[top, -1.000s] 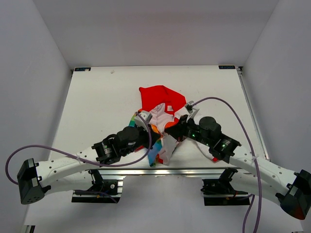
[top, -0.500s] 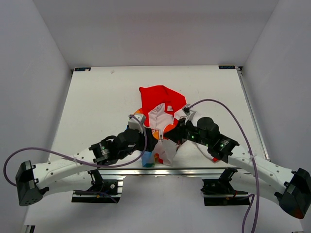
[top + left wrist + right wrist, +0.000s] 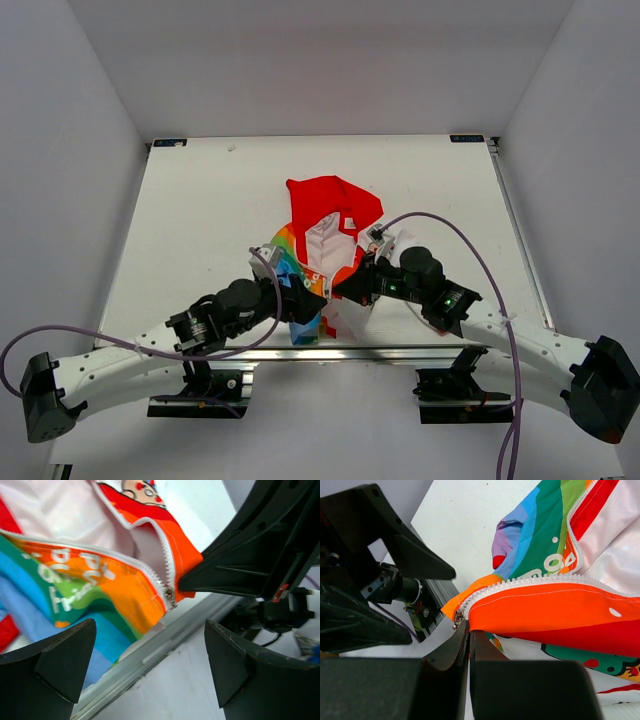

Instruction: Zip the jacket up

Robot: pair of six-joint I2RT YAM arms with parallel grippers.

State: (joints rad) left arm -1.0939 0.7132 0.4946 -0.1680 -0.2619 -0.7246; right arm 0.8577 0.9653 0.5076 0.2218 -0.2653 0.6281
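Note:
The jacket [image 3: 330, 215] lies mid-table, red hood at the far end, front open, rainbow hem at the near edge. My right gripper [image 3: 469, 630] is shut on the orange bottom corner of the jacket [image 3: 545, 605], just beside the metal zipper slider [image 3: 457, 617]. In the top view the right gripper [image 3: 347, 288] sits at the hem's right side. My left gripper [image 3: 150, 645] stands wide open with nothing between its fingers, hovering over the table's near edge below the slider [image 3: 170, 594]. From above, the left gripper [image 3: 303, 303] is at the hem's left side.
An aluminium rail [image 3: 330, 350] runs along the near table edge under both grippers. The two wrists are close together over the hem. White walls enclose the table [image 3: 200, 220] on three sides.
My left gripper has opened and let go of the jacket's hem, drawing back toward the near edge. The right gripper stays shut and has shifted slightly left with the hem.

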